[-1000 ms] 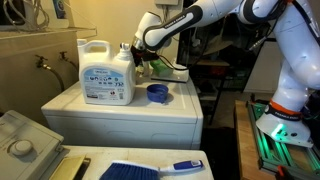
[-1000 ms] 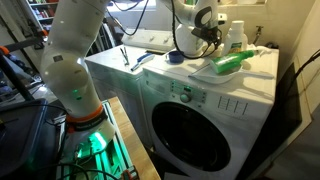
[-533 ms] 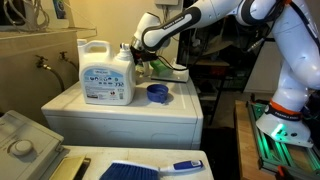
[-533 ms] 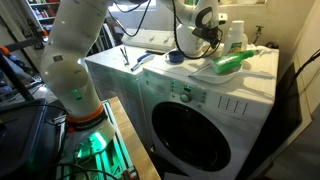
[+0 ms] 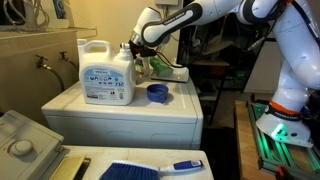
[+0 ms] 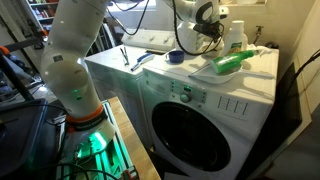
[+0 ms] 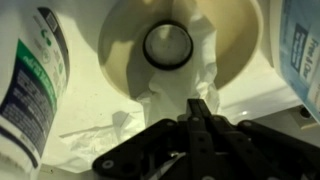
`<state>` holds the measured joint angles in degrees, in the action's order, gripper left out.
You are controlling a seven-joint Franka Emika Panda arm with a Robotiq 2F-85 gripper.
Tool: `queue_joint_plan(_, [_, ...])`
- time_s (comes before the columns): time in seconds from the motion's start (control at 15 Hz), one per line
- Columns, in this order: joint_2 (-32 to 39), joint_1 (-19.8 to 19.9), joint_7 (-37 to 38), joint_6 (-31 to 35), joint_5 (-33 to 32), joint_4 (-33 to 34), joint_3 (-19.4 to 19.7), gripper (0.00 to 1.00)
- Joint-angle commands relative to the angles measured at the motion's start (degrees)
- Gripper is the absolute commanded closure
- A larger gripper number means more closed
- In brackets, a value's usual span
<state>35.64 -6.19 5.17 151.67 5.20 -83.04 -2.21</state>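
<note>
**Hand over the washer top.** The hand [image 7: 200,108] hangs above the washer top [image 5: 120,112], pointing down at a slant. Its two fingers are pressed together, with no gap showing between the tips.

Directly beneath and just ahead of the tips stands a beige bowl [image 7: 130,40]. A dark-rimmed round lid or jar lies in it. A loose sheet [image 7: 165,100] trails from the bowl toward the hand and lies crumpled on the surface. The fingertips meet right at the sheet's edge. Whether paper is caught between them cannot be told.

To one side of the hand stands the large detergent jug [image 5: 105,75], upright with its label outward. To the other side is a slimmer white bottle [image 7: 35,80] with a green and blue label. The two flank the bowl closely and leave the hand a narrow approach from above. A blue cap [image 5: 157,93] sits apart from the hand, nearer the washer's front edge, open side up.
</note>
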Motion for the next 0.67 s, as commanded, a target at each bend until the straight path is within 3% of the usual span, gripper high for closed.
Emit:
queue_joint_plan(0.0, [-3.21,-0.21,0.59,3.39,-1.66,-1.78,0.83,0.99])
queue_joint_plan(0.33, [-4.01,-0.03,1.39,5.44,-1.69,-1.44,1.63,0.99])
queue_joint_plan(0.6, [-1.81,-1.73,5.58,15.73,-3.9,-0.64,6.0,0.99])
